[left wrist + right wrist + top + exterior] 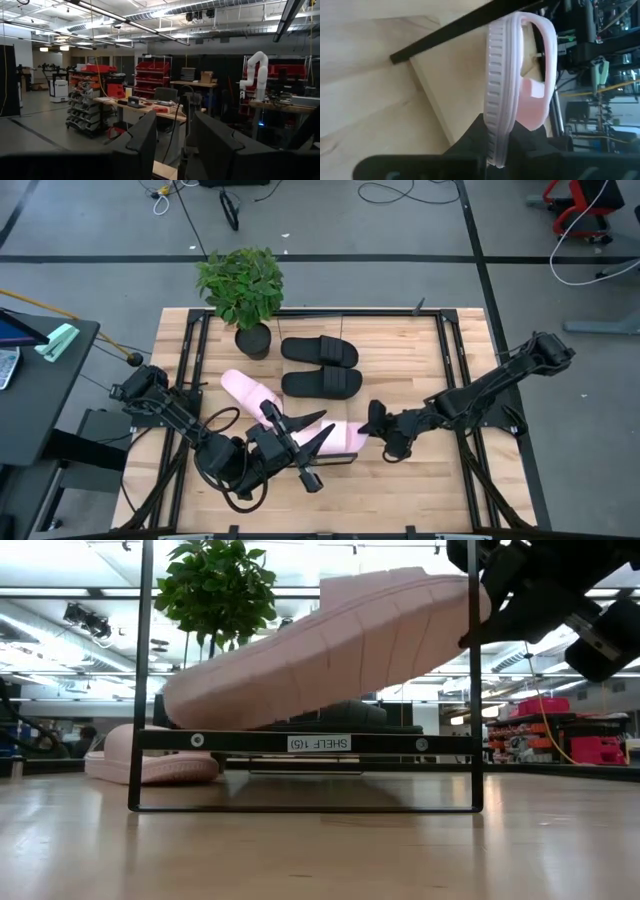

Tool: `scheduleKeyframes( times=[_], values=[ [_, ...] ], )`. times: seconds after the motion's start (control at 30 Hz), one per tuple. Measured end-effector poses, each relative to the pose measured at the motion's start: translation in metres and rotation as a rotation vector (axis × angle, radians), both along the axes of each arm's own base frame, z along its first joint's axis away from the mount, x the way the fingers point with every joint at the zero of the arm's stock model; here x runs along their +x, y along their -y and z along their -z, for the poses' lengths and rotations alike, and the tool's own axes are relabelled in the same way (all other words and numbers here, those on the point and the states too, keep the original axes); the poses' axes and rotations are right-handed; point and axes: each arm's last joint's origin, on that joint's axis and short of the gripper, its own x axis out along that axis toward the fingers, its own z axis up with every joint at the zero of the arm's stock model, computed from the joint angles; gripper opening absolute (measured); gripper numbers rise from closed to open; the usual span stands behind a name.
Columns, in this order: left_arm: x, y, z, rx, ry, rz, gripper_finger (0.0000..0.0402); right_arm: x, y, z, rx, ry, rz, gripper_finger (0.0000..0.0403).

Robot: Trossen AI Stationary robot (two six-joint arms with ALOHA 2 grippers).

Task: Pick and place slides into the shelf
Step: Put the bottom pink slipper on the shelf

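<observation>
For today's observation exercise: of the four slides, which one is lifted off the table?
The pink slide held by the right gripper, tilted over the shelf. The other pink slide and both black slides lie flat.

The right arm reaches in from the desk's right edge toward its middle, its claw [497, 150] clamped tight. The left arm folds high near the front-left corner (wrist tipped upward), its claw [172, 145] parted.

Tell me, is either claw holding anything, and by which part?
Yes: the right claw pinches a pink slide by the edge of its sole at one end. The left claw holds nothing.
</observation>
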Motion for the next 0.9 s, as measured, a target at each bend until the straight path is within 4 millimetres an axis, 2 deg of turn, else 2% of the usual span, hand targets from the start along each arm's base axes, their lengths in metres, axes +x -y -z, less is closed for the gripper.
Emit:
scheduleKeyframes(
  times=[0.33, 0.9],
  values=[
    [0.001, -0.001, 0.000, -0.006, 0.004, -0.002, 0.0124, 0.007, -0.003, 0.008, 0.006, -0.002, -0.030, 0.0034],
    [0.001, -0.001, 0.000, -0.007, 0.005, -0.002, 0.0117, 0.012, 0.011, 0.012, 0.108, -0.072, -0.045, 0.0034]
  ],
)
